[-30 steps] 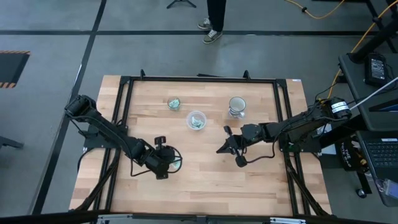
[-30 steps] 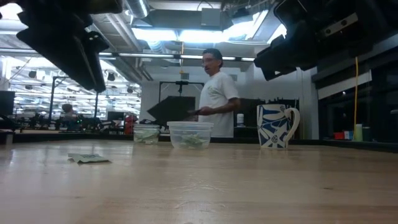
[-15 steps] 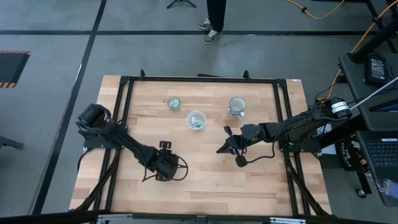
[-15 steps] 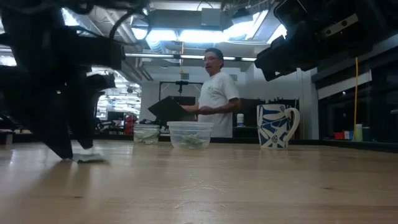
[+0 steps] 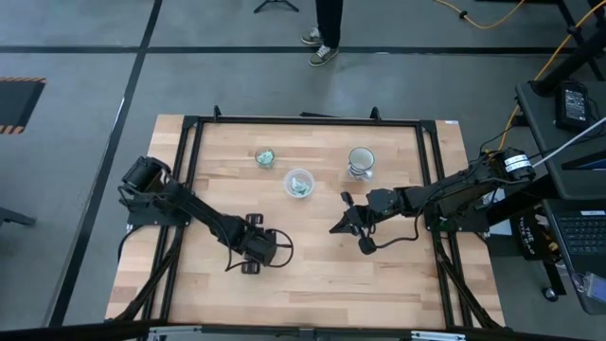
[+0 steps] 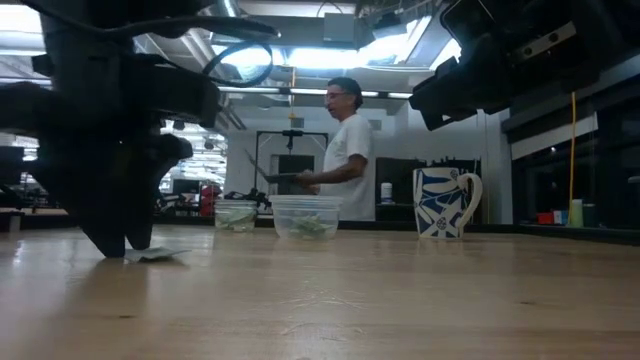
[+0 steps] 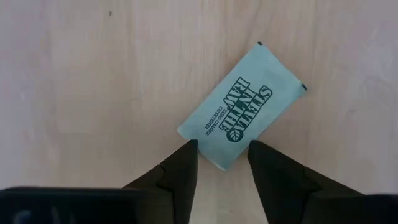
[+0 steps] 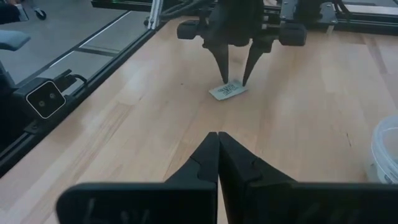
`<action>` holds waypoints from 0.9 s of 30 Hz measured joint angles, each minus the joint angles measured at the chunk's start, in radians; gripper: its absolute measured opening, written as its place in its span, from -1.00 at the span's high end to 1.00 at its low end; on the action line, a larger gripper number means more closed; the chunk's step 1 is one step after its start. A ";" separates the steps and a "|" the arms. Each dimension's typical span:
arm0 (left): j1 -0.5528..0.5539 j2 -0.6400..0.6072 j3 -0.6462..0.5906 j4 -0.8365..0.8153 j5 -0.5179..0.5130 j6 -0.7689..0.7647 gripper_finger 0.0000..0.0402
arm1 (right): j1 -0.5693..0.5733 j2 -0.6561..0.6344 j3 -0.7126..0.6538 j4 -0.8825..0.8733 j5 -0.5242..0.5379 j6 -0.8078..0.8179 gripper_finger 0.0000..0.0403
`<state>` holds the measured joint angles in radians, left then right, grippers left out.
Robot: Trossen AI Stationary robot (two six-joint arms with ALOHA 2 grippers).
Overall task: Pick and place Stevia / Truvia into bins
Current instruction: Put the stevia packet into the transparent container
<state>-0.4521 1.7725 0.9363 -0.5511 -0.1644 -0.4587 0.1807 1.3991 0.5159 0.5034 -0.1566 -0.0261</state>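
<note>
Jaws, left: standing apart, fingertips straddling one corner of the sachet; nothing gripped yet
Jaws, right: pressed together, holding nothing
Left gripper: pointing down at the table, tips at the wood by the packet's near edge
Stevia sachet: lying flat on bare wood, pale green, skewed to the fingers; well apart from both bins
Bins: small clear cup and wider whitish cup standing mid-table, green packets showing in each
Right gripper: waiting above the table, right of centre
Mug: sitting beside the bins
Risk: fingers are catching only a corner; closing may be pivoting or skidding the thin paper out; flat packet may be resisting lift-off
</note>
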 joint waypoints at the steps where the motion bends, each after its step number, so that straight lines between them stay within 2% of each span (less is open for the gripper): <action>1: 0.007 0.000 0.000 0.002 0.013 0.000 0.30 | 0.000 0.000 0.000 0.000 0.000 0.000 0.97; 7: 0.024 0.000 0.000 0.006 0.041 0.001 0.53 | 0.000 0.000 0.000 0.000 0.000 0.006 0.97; 15: 0.008 0.000 -0.002 0.011 0.043 0.049 0.95 | 0.000 0.000 0.000 0.000 0.000 0.019 0.97; 22: -0.004 -0.013 -0.005 0.010 0.033 0.039 0.99 | 0.000 0.000 0.000 0.000 0.000 0.019 0.97; 27: -0.005 -0.087 -0.017 -0.036 0.027 0.035 0.99 | 0.000 0.000 0.000 0.001 0.000 0.019 0.97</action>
<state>-0.4573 1.6857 0.9195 -0.5872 -0.1375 -0.4236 0.1808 1.3991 0.5159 0.5041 -0.1566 -0.0067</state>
